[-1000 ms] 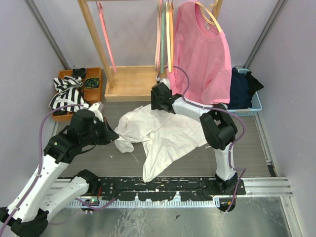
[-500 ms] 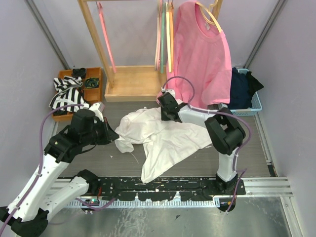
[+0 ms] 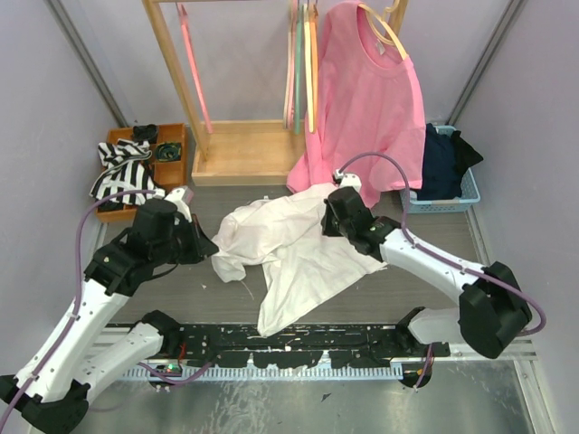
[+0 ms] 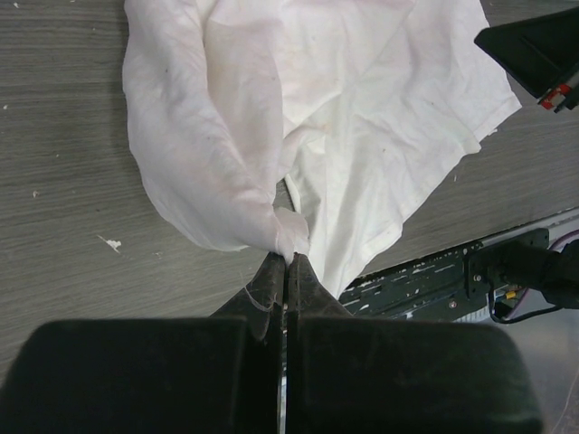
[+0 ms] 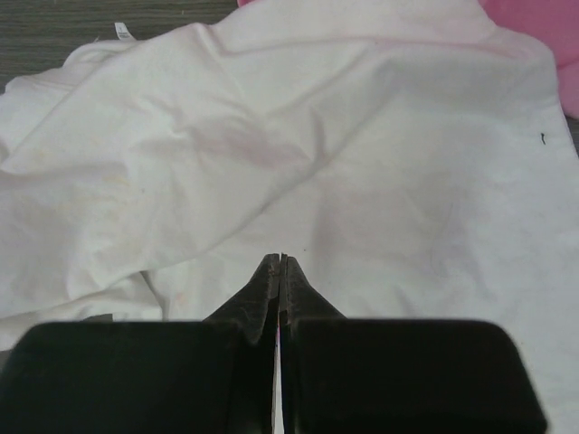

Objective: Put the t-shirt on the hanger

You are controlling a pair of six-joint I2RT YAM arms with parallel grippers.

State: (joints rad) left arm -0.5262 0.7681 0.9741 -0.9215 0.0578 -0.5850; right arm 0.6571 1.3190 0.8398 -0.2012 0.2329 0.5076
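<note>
Bench [image 3: 226, 303]: t-shirt [image 3: 298, 244] lies crumpled mid-surface. Hanger [image 3: 313, 81] hangs on the rack [image 3: 172, 81], well apart. Left tool [image 4: 288, 258] is clamped on a shirt fold. Right tool [image 5: 280, 262] is closed above the cloth, not touching it. I judge we are spreading; next, expose the neck.

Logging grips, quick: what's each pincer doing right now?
Left pincer: closed on a fold of the t-shirt.
Right pincer: closed over the t-shirt; gripping nothing.

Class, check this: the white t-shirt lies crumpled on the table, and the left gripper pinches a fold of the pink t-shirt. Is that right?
No. The left wrist view shows the left gripper pinching a fold of the white t-shirt, not the pink t-shirt, which hangs behind.
</note>
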